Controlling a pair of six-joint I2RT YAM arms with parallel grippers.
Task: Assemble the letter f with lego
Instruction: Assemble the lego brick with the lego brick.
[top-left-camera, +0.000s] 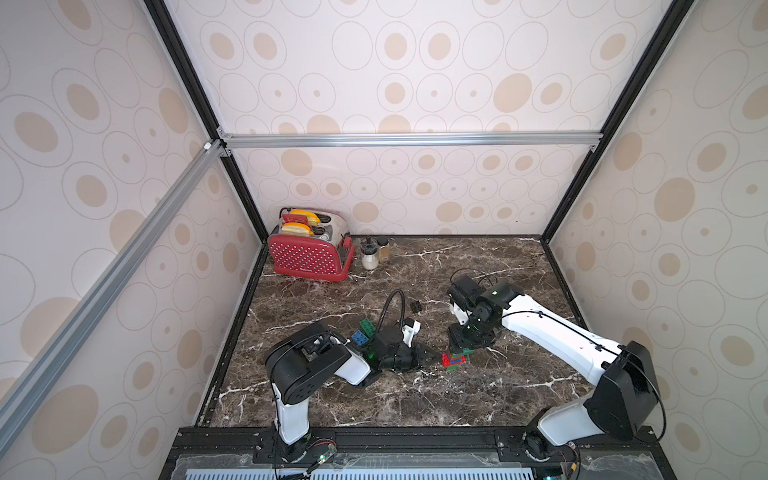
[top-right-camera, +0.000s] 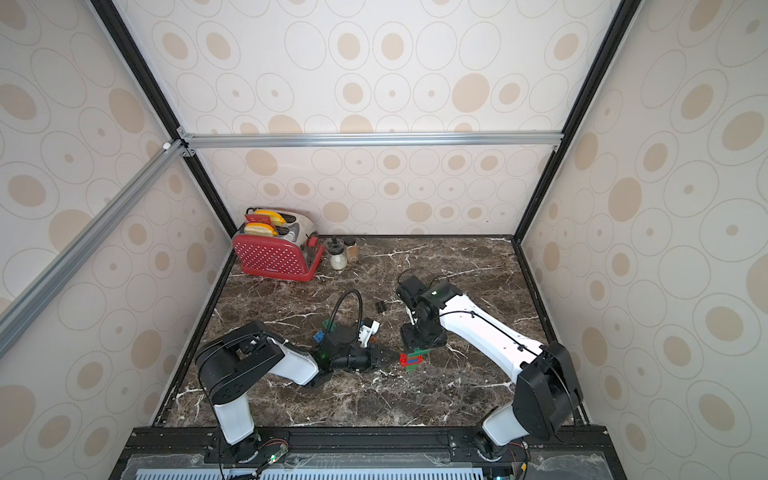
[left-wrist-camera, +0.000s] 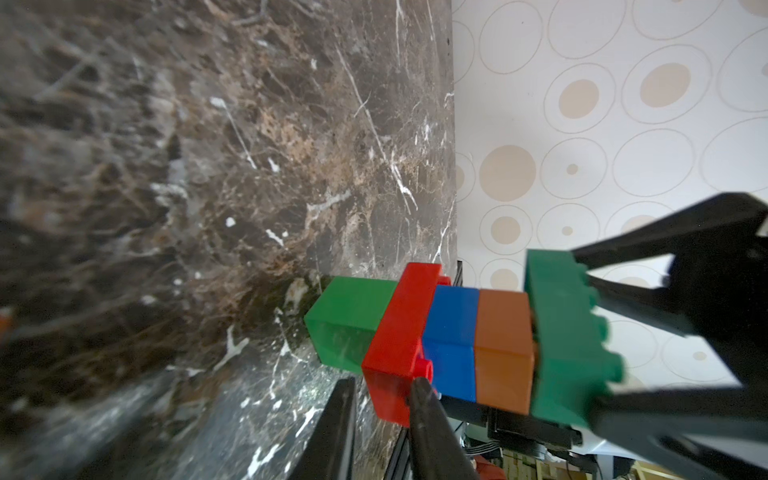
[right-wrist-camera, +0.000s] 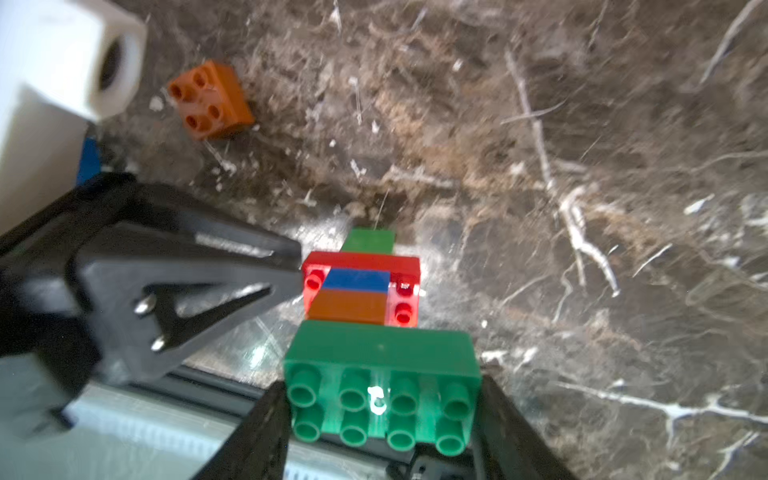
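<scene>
Dark brown marble with white veins is covering the table (top-left-camera: 415, 399), and cream wallpaper printed with beige ovals is lining the walls around it. Near the front middle of the table, in both top views, the lego stack (top-left-camera: 455, 360) (top-right-camera: 411, 360) is standing upright between my two arms.

From the table upward it is showing a small green brick (left-wrist-camera: 349, 320) and a glossy red oblong brick (left-wrist-camera: 395, 328) overhanging it, with studs showing at both ends. Above those are sitting a blue brick (left-wrist-camera: 453, 332), an orange brick (left-wrist-camera: 503, 345) and a top green eight-stud brick (right-wrist-camera: 380, 353) reaching out past the orange one.

I am clamping my right gripper (right-wrist-camera: 380, 399) on that top green brick from above, one finger on each short end. Whether it is pressed fully home I cannot tell. I am reaching in low from the side with my left gripper (left-wrist-camera: 384, 380), rolled so that one finger is sitting above and one below the red brick's overhanging end, closed down on it.

A loose orange square brick (right-wrist-camera: 210, 99) is lying studs-up near my left wrist, and a black brick (top-left-camera: 415, 306) is lying farther back. A loose green oblong brick (top-left-camera: 366, 325) and a blue square brick (top-left-camera: 360, 338) are lying together behind my left arm. A red white-dotted toaster (top-left-camera: 309, 257) is standing in the far left corner with two small jars (top-left-camera: 370, 255) just beside it.
</scene>
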